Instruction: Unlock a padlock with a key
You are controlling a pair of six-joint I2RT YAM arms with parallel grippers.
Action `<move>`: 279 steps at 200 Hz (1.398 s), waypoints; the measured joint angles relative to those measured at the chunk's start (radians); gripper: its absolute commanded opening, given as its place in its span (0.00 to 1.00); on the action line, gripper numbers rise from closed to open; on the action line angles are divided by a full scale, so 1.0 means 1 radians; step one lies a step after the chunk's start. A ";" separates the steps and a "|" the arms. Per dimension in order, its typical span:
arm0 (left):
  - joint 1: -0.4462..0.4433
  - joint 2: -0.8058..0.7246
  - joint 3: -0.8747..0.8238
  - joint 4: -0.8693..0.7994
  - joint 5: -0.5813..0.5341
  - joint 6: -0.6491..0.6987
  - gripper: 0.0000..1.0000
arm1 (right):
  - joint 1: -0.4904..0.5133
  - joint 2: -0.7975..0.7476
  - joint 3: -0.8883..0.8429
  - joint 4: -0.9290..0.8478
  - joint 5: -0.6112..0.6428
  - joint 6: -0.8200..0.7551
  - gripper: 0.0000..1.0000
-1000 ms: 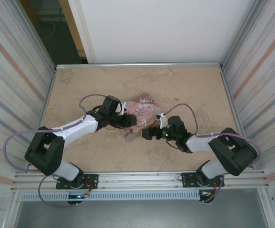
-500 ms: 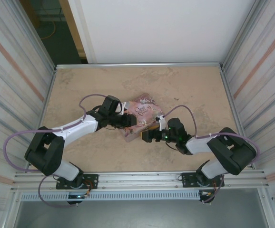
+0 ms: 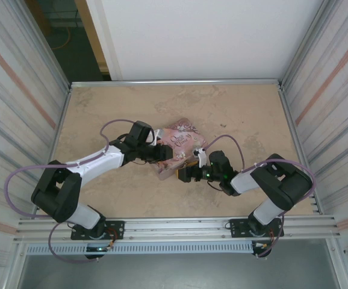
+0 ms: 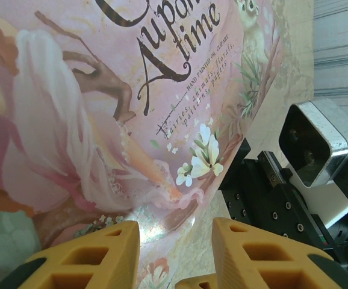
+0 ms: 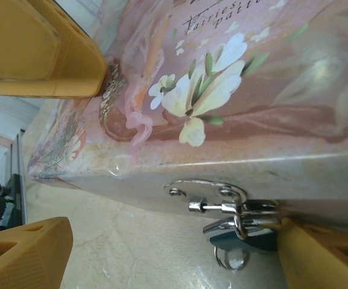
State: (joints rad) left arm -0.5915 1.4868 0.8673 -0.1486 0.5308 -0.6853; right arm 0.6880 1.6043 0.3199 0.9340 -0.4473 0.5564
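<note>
Since the tiny blue, silver-shackled padlock (image 5: 246, 239) is hanging from the hasp (image 5: 207, 192) of the pink illustrated rectangular tin (image 5: 252, 162), we are apparently steadying its lid (image 4: 102, 90) with parted left fingers (image 4: 83, 259) while open right fingers (image 5: 23, 253) are flanking it.

The small blue-bodied padlock (image 5: 245, 239) is partly covered by one of the right jaws; picture edges cut off the pink illustrated rectangular tin (image 5: 234, 120).
</note>
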 measured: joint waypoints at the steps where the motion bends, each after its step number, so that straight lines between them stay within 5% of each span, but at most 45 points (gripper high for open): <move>1: 0.000 0.000 0.000 0.000 0.000 0.000 0.37 | 0.000 0.002 0.000 0.003 -0.001 0.000 0.85; 126: 0.000 -0.002 0.000 -0.003 -0.005 0.000 0.37 | -0.003 0.021 -0.006 0.058 -0.026 -0.042 0.73; 279: 0.000 -0.002 -0.002 -0.004 -0.003 0.000 0.38 | -0.048 -0.042 -0.020 -0.028 -0.048 -0.098 0.45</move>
State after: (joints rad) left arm -0.5915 1.4849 0.8654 -0.1524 0.5282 -0.6857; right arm 0.6403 1.5627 0.2996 0.9058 -0.4950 0.4587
